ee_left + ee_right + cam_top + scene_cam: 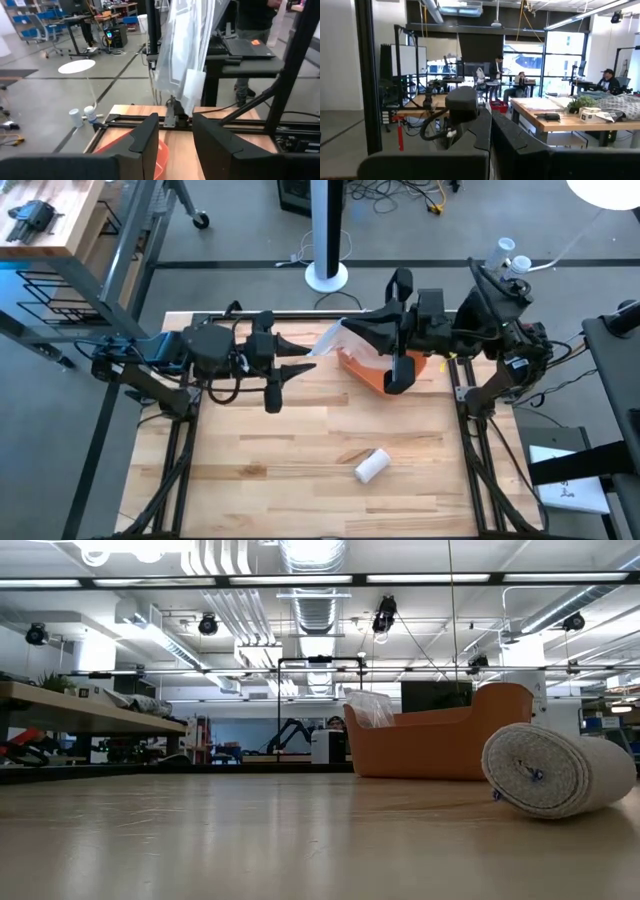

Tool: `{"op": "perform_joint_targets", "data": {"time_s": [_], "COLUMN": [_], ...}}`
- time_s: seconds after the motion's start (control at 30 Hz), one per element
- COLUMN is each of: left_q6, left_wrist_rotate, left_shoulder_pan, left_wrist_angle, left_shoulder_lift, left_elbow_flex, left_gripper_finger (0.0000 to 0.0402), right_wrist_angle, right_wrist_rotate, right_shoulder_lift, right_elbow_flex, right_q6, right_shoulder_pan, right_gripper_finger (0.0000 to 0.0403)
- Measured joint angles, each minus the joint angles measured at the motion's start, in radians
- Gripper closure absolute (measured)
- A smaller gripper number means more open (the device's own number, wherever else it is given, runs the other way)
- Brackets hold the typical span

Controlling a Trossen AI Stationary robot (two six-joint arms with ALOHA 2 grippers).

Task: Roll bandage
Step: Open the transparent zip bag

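The bandage (pixel 372 466) is lying on its side as 1 tight white roll on the desk (pixel 300 480), toward the front and right of centre, well apart from both arms. In the low view its spiral end (pixel 522 772) is facing the camera and no loose tail is showing, so the rolling itself is looking finished; I judge the arms are still busy with the clear plastic bag.

The left gripper (pixel 293 368) is hovering high over the rear left of the desk, its jaws standing partly apart with nothing between them. The right gripper (pixel 358 330) is hovering over the rear middle, above the orange bin (pixel 372 374), jaws closed on a clear plastic bag (pixel 335 338) that is hanging from them; the left wrist view is showing the bag (pixel 187 45) dangling.

The desk is pale wood planks with a black frame at the rear. Beyond it a workshop is spreading out: grey floor, a white pedestal (pixel 326 275), benches, ceiling ducts and strip lights. People are sitting and standing at far desks in the right wrist view.
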Motion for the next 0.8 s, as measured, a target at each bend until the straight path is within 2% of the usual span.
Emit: {"op": "perform_joint_targets", "data": {"time_s": [0.2, 0.8], "left_q6": [0.055, 0.043], "left_wrist_rotate": [-0.033, 0.001], "left_shoulder_pan": [0.000, -0.001], "left_wrist_angle": [0.004, 0.020], "left_shoulder_lift": [-0.005, -0.007], "left_elbow_flex": [0.000, 0.000], "left_gripper_finger": [0.0309, 0.0381], "right_wrist_angle": [0.000, -0.006], "right_wrist_rotate": [0.012, 0.061], "right_shoulder_lift": [0.000, 0.000], "right_elbow_flex": [-0.001, -0.018], "right_q6": [0.021, 0.029], "right_shoulder_pan": [-0.001, -0.002], "right_gripper_finger": [0.0403, 0.0403]}}
